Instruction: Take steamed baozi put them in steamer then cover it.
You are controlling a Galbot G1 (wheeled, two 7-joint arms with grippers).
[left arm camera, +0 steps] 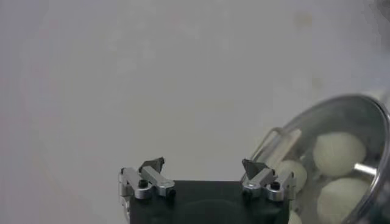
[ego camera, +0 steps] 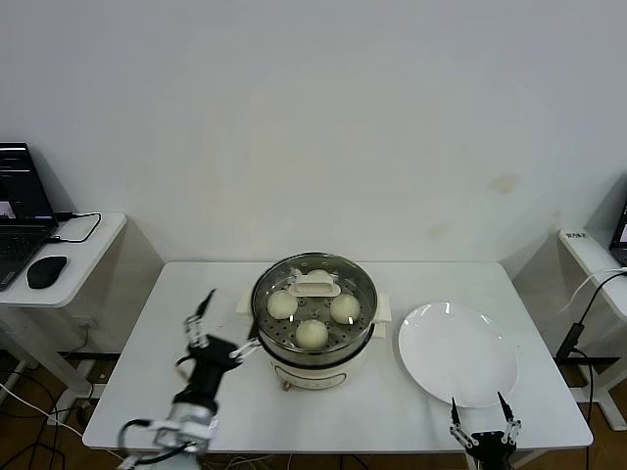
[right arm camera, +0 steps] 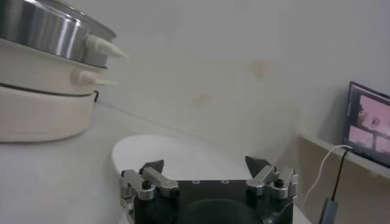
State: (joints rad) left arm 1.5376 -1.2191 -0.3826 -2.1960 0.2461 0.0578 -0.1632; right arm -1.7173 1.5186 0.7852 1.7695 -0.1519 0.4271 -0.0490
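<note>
The steamer (ego camera: 315, 354), a shiny steel basket on a cream-white pot base (ego camera: 318, 375), stands mid-table. The clear glass cover (ego camera: 338, 275) with its cream bar handle (ego camera: 317, 287) lies on it. Through the glass I see three baozi (ego camera: 283, 305), (ego camera: 345, 307), (ego camera: 312, 334); a fourth is partly hidden behind the handle. My left gripper (ego camera: 232, 318) is open and empty, just left of the steamer. In the left wrist view it (left arm camera: 207, 163) faces the lidded steamer (left arm camera: 365, 115) with baozi (left arm camera: 339, 152) inside. My right gripper (ego camera: 478, 411) is open and empty at the table's front edge, by the plate.
A flat white plate (ego camera: 458, 352) lies right of the steamer and shows bare in the right wrist view (right arm camera: 164, 152). A side desk with a laptop (ego camera: 20, 206) and mouse (ego camera: 46, 270) stands at the left. Another small table (ego camera: 598, 264) stands at the right.
</note>
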